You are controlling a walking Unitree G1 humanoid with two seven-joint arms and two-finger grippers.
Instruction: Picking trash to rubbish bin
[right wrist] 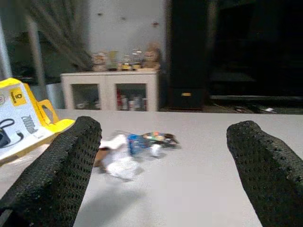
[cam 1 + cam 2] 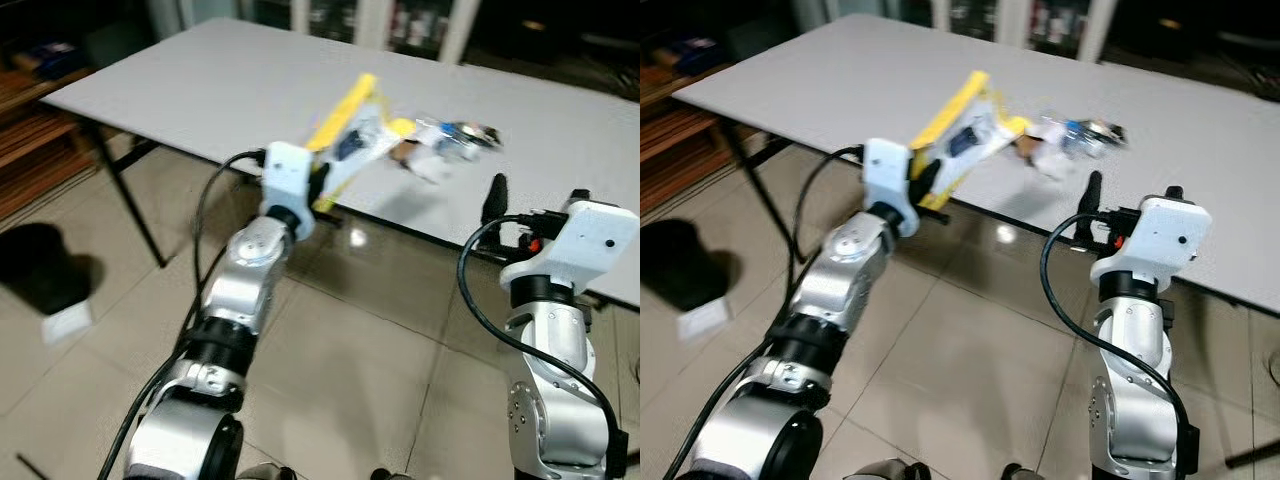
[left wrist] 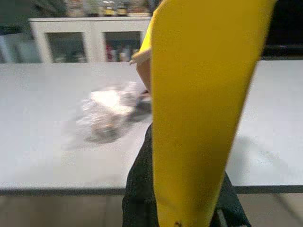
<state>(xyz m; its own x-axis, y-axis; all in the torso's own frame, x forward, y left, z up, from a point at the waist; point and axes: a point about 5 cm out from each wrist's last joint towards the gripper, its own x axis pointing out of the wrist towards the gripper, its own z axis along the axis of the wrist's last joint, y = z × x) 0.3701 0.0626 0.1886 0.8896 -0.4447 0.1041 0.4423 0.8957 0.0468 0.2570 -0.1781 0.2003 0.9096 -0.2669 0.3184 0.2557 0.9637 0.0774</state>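
Observation:
My left gripper [image 2: 322,186] is shut on a flat yellow and white package [image 2: 352,133], holding it tilted up over the near edge of the grey table [image 2: 200,90]. In the left wrist view the package's yellow back [image 3: 199,113] covers the fingers. A small heap of crumpled wrappers [image 2: 450,140] lies on the table just beyond the package, also seen as wrappers [image 1: 130,151] and as a clear plastic wad [image 3: 106,113]. My right gripper [image 1: 163,189] is open with nothing between its fingers [image 2: 495,200], at the table's near edge and pointing toward the wrappers.
A black bin [image 2: 35,265] stands on the tiled floor at the far left, with a white scrap [image 2: 68,322] beside it. Table legs [image 2: 130,195] run down at the left. A white cabinet [image 1: 113,90] stands behind the table.

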